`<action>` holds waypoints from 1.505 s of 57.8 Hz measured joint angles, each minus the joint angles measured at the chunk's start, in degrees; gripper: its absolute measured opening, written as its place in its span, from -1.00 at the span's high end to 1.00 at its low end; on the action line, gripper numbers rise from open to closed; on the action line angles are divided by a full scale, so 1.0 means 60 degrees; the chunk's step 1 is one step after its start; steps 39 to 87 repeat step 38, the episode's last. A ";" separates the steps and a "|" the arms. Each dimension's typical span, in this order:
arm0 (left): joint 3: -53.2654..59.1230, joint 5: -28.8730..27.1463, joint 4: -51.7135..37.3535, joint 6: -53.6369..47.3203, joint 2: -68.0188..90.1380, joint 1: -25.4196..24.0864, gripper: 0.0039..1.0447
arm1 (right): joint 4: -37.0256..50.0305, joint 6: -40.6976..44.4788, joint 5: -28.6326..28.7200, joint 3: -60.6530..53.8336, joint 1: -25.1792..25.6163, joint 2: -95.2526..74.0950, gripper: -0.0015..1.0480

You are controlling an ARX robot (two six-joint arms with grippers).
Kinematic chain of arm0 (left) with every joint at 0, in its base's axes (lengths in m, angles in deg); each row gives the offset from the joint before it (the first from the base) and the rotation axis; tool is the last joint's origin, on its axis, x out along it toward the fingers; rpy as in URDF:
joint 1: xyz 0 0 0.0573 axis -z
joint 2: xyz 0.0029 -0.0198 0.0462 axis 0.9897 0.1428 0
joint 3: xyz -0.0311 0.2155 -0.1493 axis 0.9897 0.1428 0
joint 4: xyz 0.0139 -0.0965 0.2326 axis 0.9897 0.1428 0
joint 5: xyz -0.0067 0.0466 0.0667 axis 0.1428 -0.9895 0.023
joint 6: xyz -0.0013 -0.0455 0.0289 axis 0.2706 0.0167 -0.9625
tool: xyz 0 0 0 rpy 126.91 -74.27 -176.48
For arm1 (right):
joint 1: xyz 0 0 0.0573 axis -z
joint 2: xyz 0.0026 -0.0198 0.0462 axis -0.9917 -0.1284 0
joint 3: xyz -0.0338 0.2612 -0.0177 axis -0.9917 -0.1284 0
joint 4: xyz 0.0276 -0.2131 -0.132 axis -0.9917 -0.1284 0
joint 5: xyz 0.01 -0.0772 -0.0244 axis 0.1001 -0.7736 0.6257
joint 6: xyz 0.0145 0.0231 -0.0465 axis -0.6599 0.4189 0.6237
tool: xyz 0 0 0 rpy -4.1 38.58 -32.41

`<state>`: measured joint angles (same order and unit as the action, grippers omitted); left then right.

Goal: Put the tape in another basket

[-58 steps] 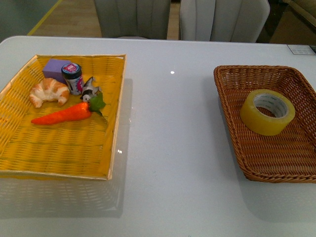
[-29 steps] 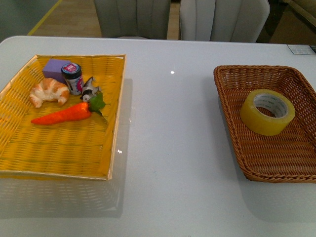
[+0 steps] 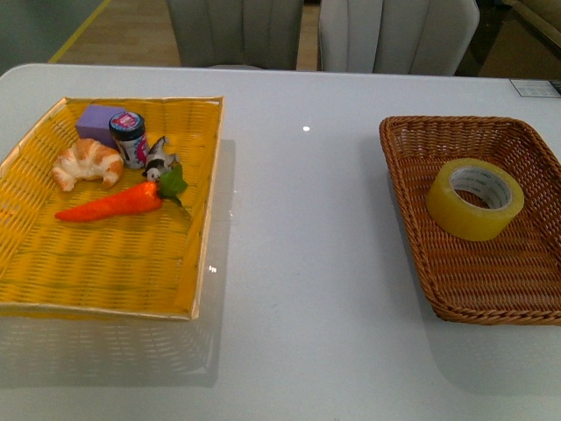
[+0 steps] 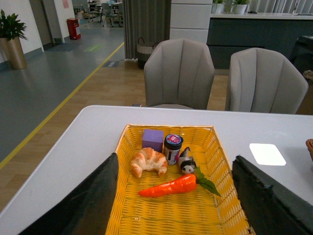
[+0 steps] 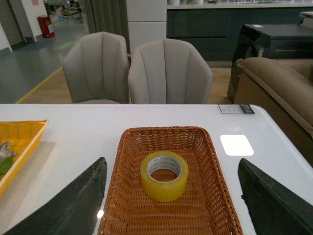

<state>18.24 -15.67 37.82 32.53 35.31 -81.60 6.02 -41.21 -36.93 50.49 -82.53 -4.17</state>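
Left gripper (image 4: 176,196): fingers (image 4: 85,205) spread wide, empty, above yellow tray (image 4: 124,223). Right gripper (image 5: 168,196): fingers (image 5: 73,205) spread wide, empty, above the basket (image 5: 205,205). Tape (image 3: 474,198) lies flat in basket (image 3: 412,219), 3 o'clock on table (image 3: 307,263); tray (image 3: 114,272) at 9 o'clock.
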 joint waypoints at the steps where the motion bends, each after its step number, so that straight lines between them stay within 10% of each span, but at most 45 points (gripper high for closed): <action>1: 0.0000 0.0000 0.0000 0.0000 0.0000 0.0000 -0.46 | 0.0004 0.0000 -0.0004 -0.0004 0.0000 0.0000 -0.63; 8: 0.0000 -0.0004 0.0000 -0.0018 0.0000 0.0000 -0.87 | 0.0004 0.0000 -0.0004 0.0000 0.0000 0.0000 -0.82; 87: 0.0000 0.0000 0.0000 -0.0018 0.0000 0.0000 -0.83 | 0.0004 0.0000 0.0000 -0.0004 0.0000 0.0000 -0.83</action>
